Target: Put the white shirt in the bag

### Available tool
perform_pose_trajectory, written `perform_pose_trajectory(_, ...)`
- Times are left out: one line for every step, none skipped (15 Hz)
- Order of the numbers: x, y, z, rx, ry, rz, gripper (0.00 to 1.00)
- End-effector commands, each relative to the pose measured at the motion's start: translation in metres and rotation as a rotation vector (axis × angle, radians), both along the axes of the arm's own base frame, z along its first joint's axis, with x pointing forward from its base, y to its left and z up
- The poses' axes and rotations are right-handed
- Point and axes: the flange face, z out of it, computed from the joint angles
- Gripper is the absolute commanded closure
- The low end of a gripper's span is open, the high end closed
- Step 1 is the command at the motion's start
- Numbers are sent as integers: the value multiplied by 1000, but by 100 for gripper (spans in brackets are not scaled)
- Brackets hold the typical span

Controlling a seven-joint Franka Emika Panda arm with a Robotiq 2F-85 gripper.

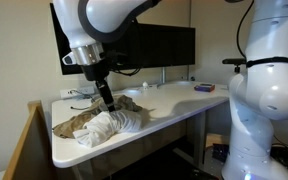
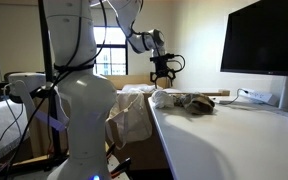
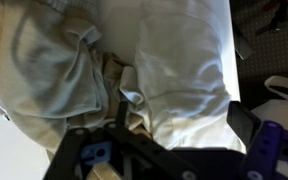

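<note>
The white shirt [image 1: 119, 123] lies crumpled on the white table [image 1: 184, 108], beside a rumpled tan-brown fabric bag [image 1: 72, 123]. Both exterior views show the shirt [image 2: 164, 98] and the bag [image 2: 197, 103]. My gripper [image 1: 107, 101] points down right over the shirt; in an exterior view it hangs just above the pile [image 2: 164, 76]. In the wrist view the shirt [image 3: 184, 60] lies right of centre, with the tan bag [image 3: 116, 68] filling much of the left. My gripper [image 3: 184, 115] is open, its fingers either side of the shirt cloth.
A black monitor [image 1: 144, 45] stands at the back of the table, with cables [image 1: 79, 95] and a small object [image 1: 203, 88] nearby. A beige sack-like thing [image 2: 134, 115] stands at the table's end. A brown board [image 1: 24, 145] stands beside the table's front corner.
</note>
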Motion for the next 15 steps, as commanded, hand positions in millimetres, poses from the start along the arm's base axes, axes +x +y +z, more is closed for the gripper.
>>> perform_pose_trajectory(6, -19, -4, -6, 54, 42, 0)
perform_pose_trajectory(5, -23, -6, 7, 74, 56, 0)
perform_pose_trajectory(2, -27, -11, 17, 94, 67, 0)
perform_pose_trajectory(1, -30, -15, 22, 111, 76, 0)
perform_pose_trajectory(-1, -34, -19, 25, 131, 86, 0)
perform_pose_trajectory(-4, -37, -24, 30, 152, 97, 0)
perform_pose_trajectory(-6, -40, -28, 38, 177, 108, 0)
perform_pose_trajectory(-10, -42, -33, 45, 199, 118, 0)
perform_pose_trajectory(-14, -43, -36, 52, 221, 128, 0)
perform_pose_trajectory(-18, -43, -39, 57, 239, 138, 0)
perform_pose_trajectory(-22, -41, -42, 66, 254, 153, 0)
perform_pose_trajectory(-25, -39, -44, 79, 268, 164, 0)
perform_pose_trajectory(-27, -36, -47, 91, 277, 170, 0)
perform_pose_trajectory(-29, -32, -50, 107, 280, 179, 0)
perform_pose_trajectory(-29, -28, -51, 125, 273, 180, 0)
